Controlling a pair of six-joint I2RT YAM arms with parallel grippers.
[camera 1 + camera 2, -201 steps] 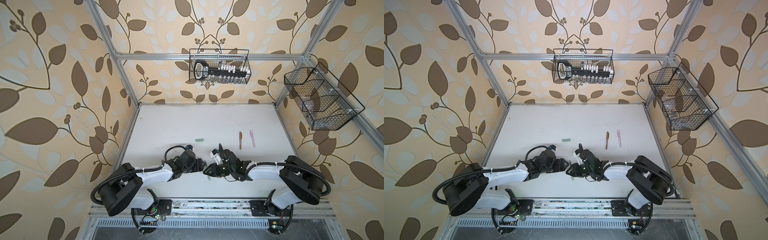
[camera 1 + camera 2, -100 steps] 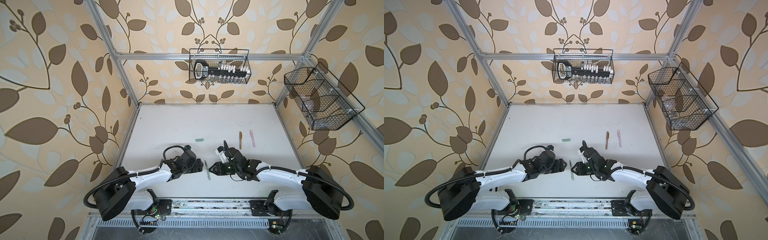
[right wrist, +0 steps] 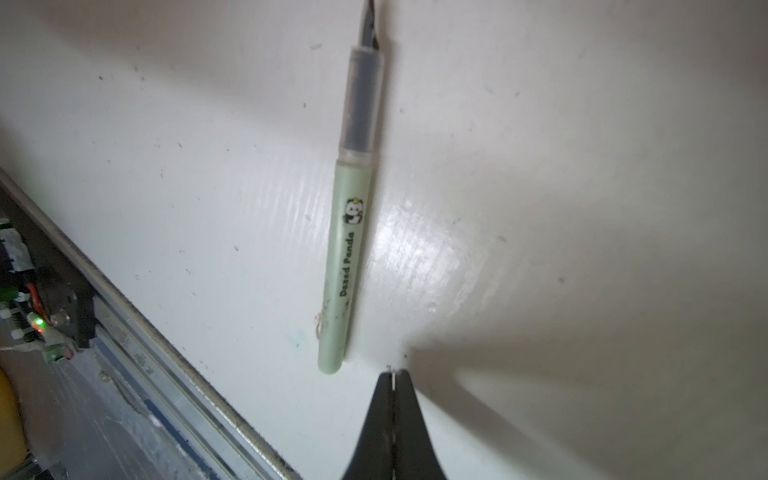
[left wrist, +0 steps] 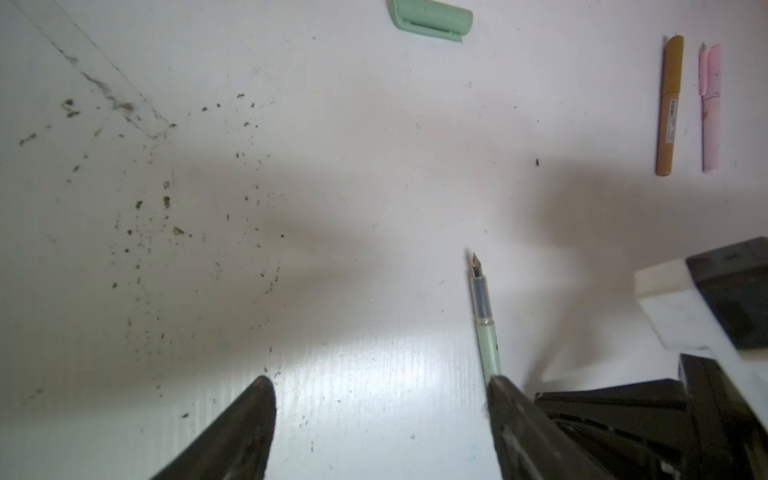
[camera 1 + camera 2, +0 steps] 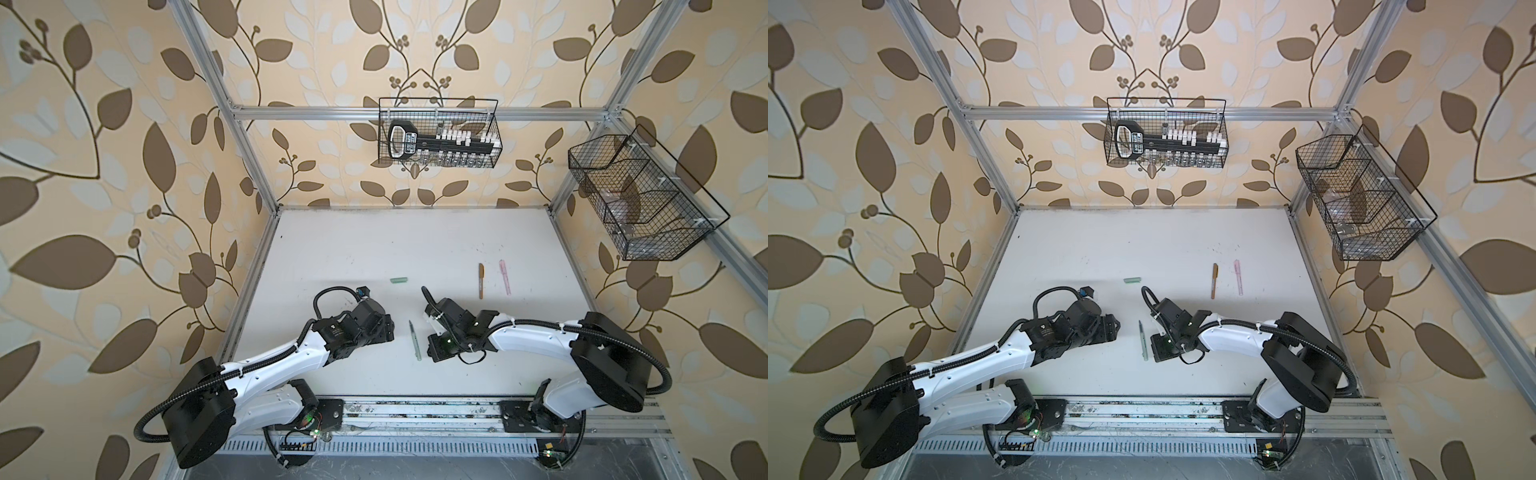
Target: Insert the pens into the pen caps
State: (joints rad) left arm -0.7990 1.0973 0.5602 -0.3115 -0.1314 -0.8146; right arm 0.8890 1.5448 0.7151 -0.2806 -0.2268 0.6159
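The green pen (image 5: 414, 340) lies on the white table (image 5: 374, 249) between the left tool (image 5: 390, 332) and right tool (image 5: 431, 356).

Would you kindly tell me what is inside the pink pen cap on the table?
The pink pen cap sits over one end of the pink pen; only its barrel sticks out. The pen's tip is hidden by the cap, so it cannot be seen.

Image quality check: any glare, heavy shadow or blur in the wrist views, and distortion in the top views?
Right wrist view: glare patch on the table beside the green pen, whose print reads sharply; a broad shadow spreads beside the shut right gripper. Left wrist view: soft shadows mid-table, glare near the open, blurred left gripper. Both top views: even light, strong wide-angle perspective.
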